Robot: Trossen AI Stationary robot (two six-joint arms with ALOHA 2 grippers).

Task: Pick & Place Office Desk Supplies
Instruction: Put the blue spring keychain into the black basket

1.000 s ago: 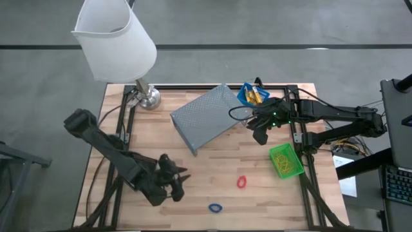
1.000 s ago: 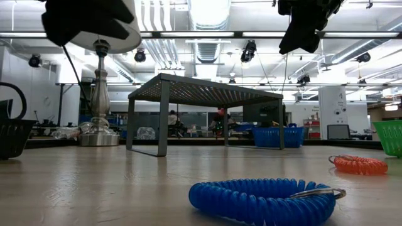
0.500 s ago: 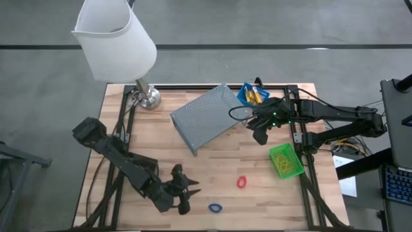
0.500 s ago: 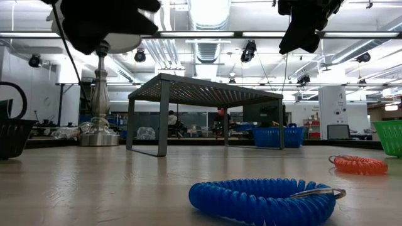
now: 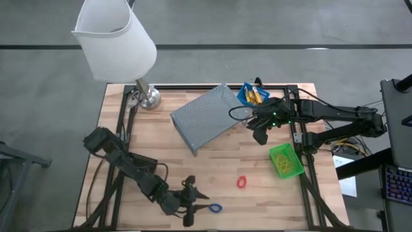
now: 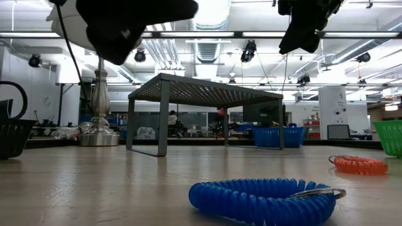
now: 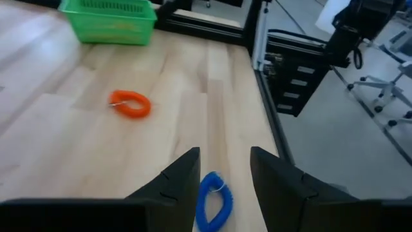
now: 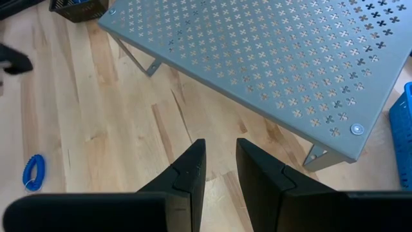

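The blue loop is a coiled, springy plastic ring squashed into an oval. It lies flat on the wood table, well away from the riser toward the table's near edge, with a small metal ring at one end. From above its long axis runs roughly along that near edge. The left gripper hangs above the table just beside it, on the side away from the green bin, tips pointing at the loop. Its fingers stand apart with nothing between them, and in the wrist view the loop shows in the gap.

Counts: two loops, one blue and one red. The red one is the same coiled kind, lying flat between the riser and the blue one, closer to the green bin. Two bins show clearly from above: the green one, a mesh-walled square out past the riser's right end, and a blue one behind the riser with yellow pieces in it, too small to count. The low view catches a black bin at the far left.

The riser is grey perforated metal sheet on thin legs, set at an angle. The right gripper hovers by its right end, fingers a little apart, empty. A white-shaded lamp on a metal base stands past the riser's left end.
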